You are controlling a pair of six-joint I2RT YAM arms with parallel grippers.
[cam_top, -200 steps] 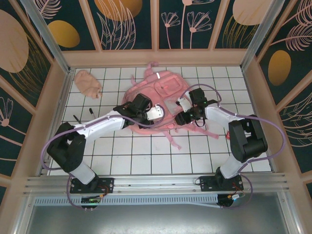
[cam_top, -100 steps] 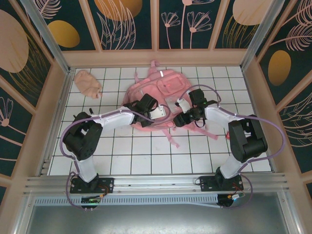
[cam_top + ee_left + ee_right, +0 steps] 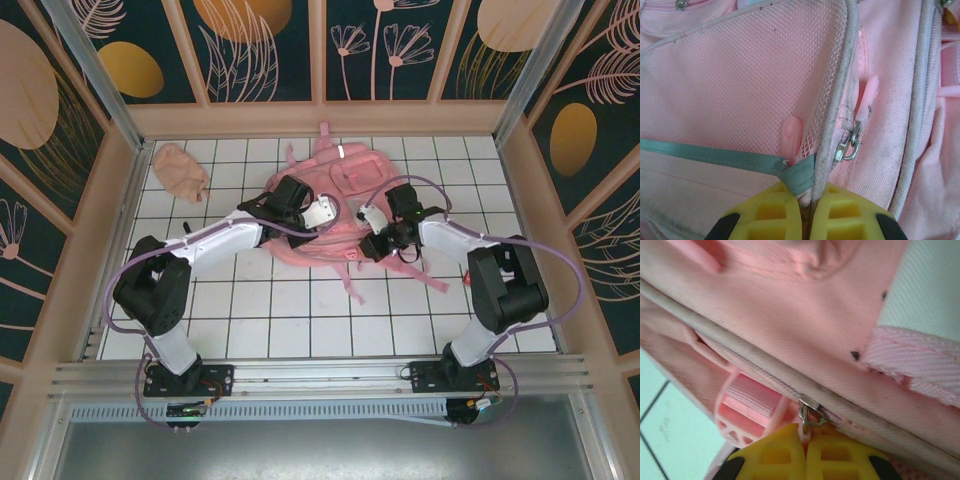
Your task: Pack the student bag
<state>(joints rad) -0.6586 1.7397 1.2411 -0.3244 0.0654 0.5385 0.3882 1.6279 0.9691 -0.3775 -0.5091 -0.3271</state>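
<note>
- The bag [image 3: 338, 190] is lying flat on the far middle of your tiled table [image 3: 300, 320], between the two arms. Its straps [image 3: 350, 285] are trailing toward the near edge.
- Your left gripper [image 3: 807, 202] is reaching in from the bag's left side. Its yellow fingers [image 3: 765, 215] are pressing together, clamping the corded rim [image 3: 832, 135] of a mesh pocket [image 3: 740, 85] where a grey strip [image 3: 715, 156] is meeting it.
- Just to the right of that rim, a metal slider [image 3: 850, 147] with a pink tab is hanging loose, touching neither finger.
- Your right gripper [image 3: 806, 440] is working at the bag's right near edge. Its jaws are closing tight on a zip pull [image 3: 809, 415], which is sitting on a pale zip line running slantwise across the pink cloth.
- A pink buckle [image 3: 742, 407] is showing just to the left of that pull, with white tile beyond it.
- A small peach pouch [image 3: 180, 170] is resting in the far left corner, well apart from the bag and both arms.
</note>
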